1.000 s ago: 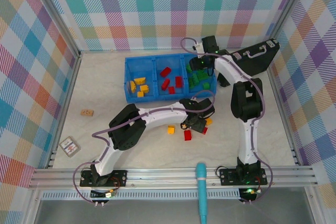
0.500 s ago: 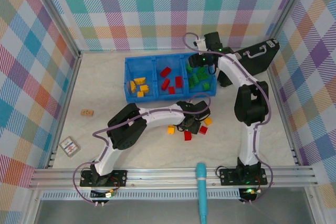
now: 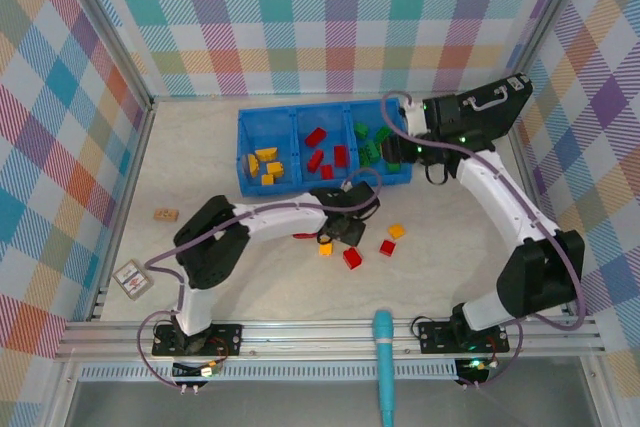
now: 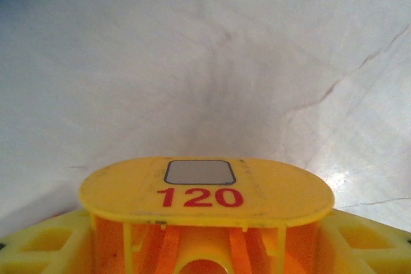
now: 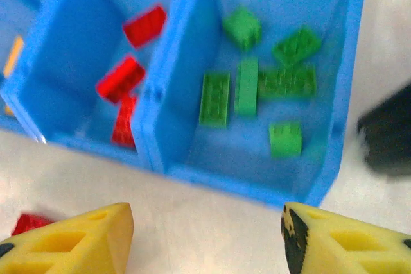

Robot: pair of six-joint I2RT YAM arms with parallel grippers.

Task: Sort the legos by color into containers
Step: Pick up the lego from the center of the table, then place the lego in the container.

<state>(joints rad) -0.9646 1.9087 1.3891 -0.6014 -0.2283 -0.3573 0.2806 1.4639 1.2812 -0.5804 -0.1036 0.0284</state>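
- We see the green legos (image 5: 247,88) in the right-end compartment of the blue bin (image 5: 244,184), straight ahead of the right claw (image 5: 205,222).
- The red legos (image 5: 128,75) are in the middle compartment, ahead and left of that claw.
- The yellow legos (image 3: 265,164) are in the left-end compartment, the one farthest from the right claw.
- Four are loose on the table (image 3: 200,167).
  - The first orange lego (image 3: 325,248) lies just beside the left claw (image 3: 345,234), on its near-left side.
  - The first red lego (image 3: 352,258) is near that claw, on the near side.
  - The second red lego (image 3: 387,247) and second orange lego (image 3: 397,231) lie to its right.
- Right claw: fingers (image 5: 70,239) spread wide with nothing between them, hovering by the bin's near wall.
- Left claw: low over the table. Its wrist view gives a yellow plate marked 120 and bare tabletop, and its fingers are part open, most likely holding that plate.
- The black hard case (image 3: 480,112) is just right of the right claw.
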